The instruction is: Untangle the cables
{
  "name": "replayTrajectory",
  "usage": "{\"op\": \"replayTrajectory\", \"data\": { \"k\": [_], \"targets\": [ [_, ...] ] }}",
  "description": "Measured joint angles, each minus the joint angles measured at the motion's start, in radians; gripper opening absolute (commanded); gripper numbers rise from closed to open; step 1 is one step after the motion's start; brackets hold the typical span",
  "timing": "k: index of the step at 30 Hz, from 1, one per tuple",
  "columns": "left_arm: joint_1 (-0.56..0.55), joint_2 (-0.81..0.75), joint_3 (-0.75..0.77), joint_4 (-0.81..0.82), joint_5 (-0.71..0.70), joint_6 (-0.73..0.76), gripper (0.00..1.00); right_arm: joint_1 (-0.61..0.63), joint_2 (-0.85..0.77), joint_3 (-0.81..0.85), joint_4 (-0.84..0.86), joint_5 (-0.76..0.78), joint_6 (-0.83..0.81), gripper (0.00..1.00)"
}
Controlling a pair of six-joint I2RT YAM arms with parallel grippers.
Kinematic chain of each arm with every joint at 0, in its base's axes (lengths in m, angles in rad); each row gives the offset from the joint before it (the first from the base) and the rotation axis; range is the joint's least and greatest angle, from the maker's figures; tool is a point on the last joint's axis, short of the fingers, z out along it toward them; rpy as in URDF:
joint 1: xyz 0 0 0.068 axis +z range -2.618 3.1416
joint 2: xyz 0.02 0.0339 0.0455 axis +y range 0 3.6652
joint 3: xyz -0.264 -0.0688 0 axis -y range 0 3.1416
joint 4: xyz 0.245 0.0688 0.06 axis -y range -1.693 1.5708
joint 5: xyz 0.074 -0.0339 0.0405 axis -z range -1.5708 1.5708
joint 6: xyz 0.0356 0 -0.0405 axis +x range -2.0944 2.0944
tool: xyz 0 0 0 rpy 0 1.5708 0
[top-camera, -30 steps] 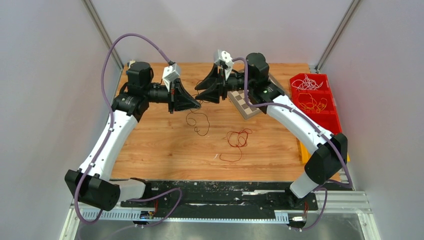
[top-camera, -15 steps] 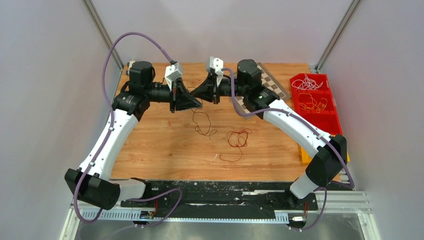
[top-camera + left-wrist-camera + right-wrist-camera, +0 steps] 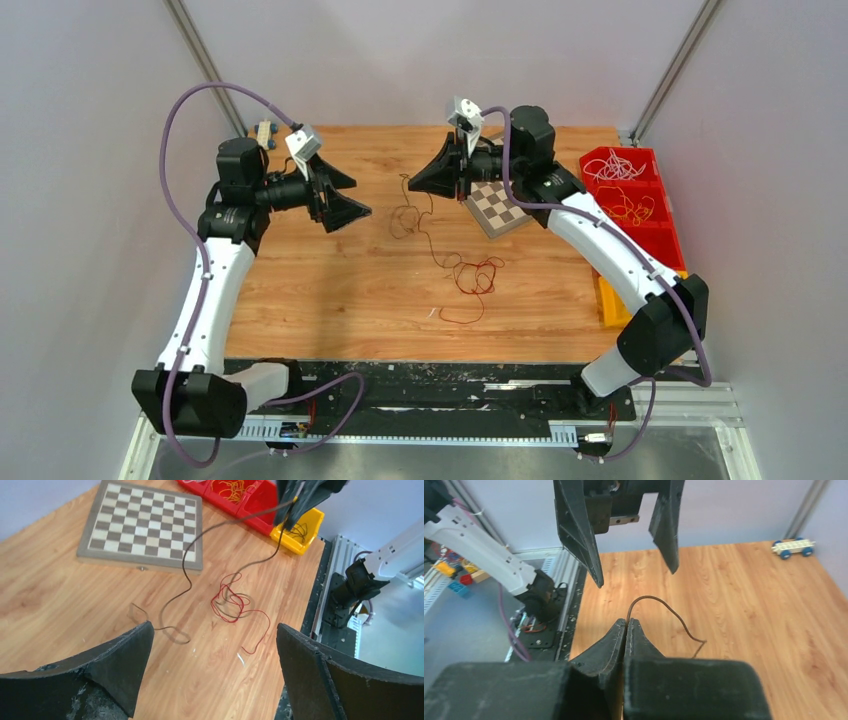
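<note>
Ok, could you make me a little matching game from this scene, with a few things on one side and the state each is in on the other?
Things:
1. left tool
2. right tool
3. red cable
4. chessboard

States:
a. in a loose tangle on the table
b. open, holding nothing
c. lying flat, checkered
d. shut on the brown cable

Pairs: 1-b, 2-d, 3-a, 4-c
</note>
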Motion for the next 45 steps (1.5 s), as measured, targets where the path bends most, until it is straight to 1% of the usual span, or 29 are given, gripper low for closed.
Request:
{"op": "replayTrajectory", "data": {
  "k": [5,9,14,19,22,26,30,34,38,42,45],
  "targets": [
    [-0.078,-0.024,0.046,0.037,-0.006,0.024,1.00,0.004,0.000,-0.004,-0.003,-0.051,0.032,0.00],
    [-0.127,-0.023,0.052,0.070,-0.026,0.040,1.00,0.003,0.000,-0.004,-0.003,-0.061,0.044,0.00],
    [-0.129,-0.020,0.021,0.098,-0.069,0.045,1.00,-0.032,-0.021,-0.004,-0.015,-0.041,0.056,0.00],
    [-0.129,-0.019,-0.033,0.127,-0.116,0.038,1.00,-0.124,-0.117,-0.004,-0.107,0.019,0.035,0.00],
    [-0.129,-0.013,-0.034,0.134,-0.143,0.034,1.00,-0.192,-0.202,-0.004,-0.174,0.085,0.000,0.00],
    [-0.129,0.016,-0.024,0.132,-0.155,0.025,1.00,-0.293,-0.283,0.016,-0.270,0.134,-0.036,0.00],
    [-0.129,0.053,-0.011,0.130,-0.159,0.012,1.00,-0.436,-0.280,0.115,-0.406,0.160,-0.059,0.00],
    [-0.129,0.056,-0.012,0.127,-0.161,0.003,1.00,-0.628,-0.243,0.230,-0.563,0.177,-0.082,0.00],
    [-0.129,0.054,-0.014,0.127,-0.161,-0.007,1.00,-0.771,-0.235,0.284,-0.704,0.195,-0.126,0.00],
    [-0.129,0.050,-0.019,0.124,-0.160,-0.005,1.00,-0.867,-0.256,0.302,-0.826,0.242,-0.193,0.00],
    [-0.129,0.050,-0.019,0.114,-0.157,-0.001,1.00,-0.904,-0.296,0.297,-0.897,0.310,-0.243,0.00]
  ]
}}
